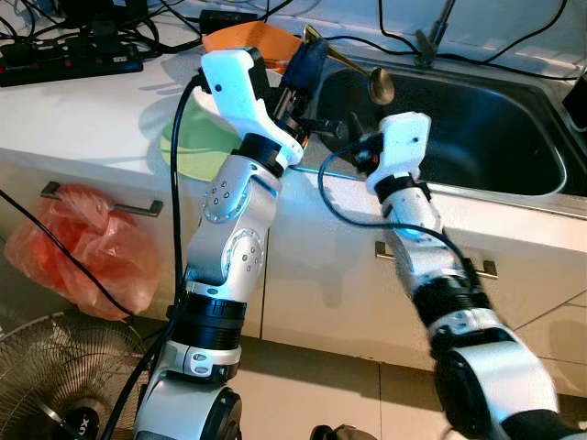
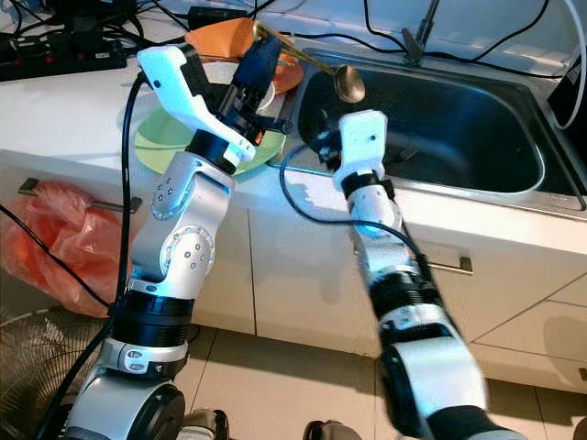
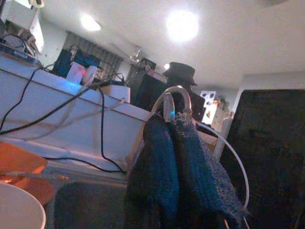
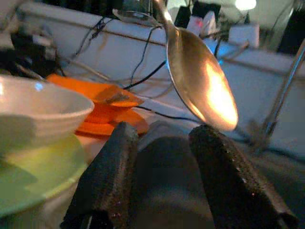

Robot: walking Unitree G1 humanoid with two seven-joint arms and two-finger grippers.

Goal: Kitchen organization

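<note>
Two grippers are up at the counter edge, and I read the job as hinging on the single spoon (image 4: 200,81) between them. My right gripper (image 4: 167,176) sits nearest, fingers spread and gripping nothing, just below and short of the spoon's bowl, which hangs over the left part of the sink (image 1: 477,137). The spoon's long axis runs from that bowl up and back toward my left, its gold handle disappearing into the left gripper (image 1: 307,69), whose black fingers are clamped together on the handle as far as I can judge from the head views. So the spoon lies above and slightly ahead of the open right fingers, bowl end toward them; if I am to pass it across, the right arm is the nearer one and would need to rise a little to close on the bowl or neck. Further back on the counter I count one green plate (image 2: 160,137) with one white bowl (image 4: 38,109) resting on it, then one orange plate (image 4: 102,102) beyond, close to the sink's left rim. Cables (image 1: 83,46) lie along the back of the counter.
</note>
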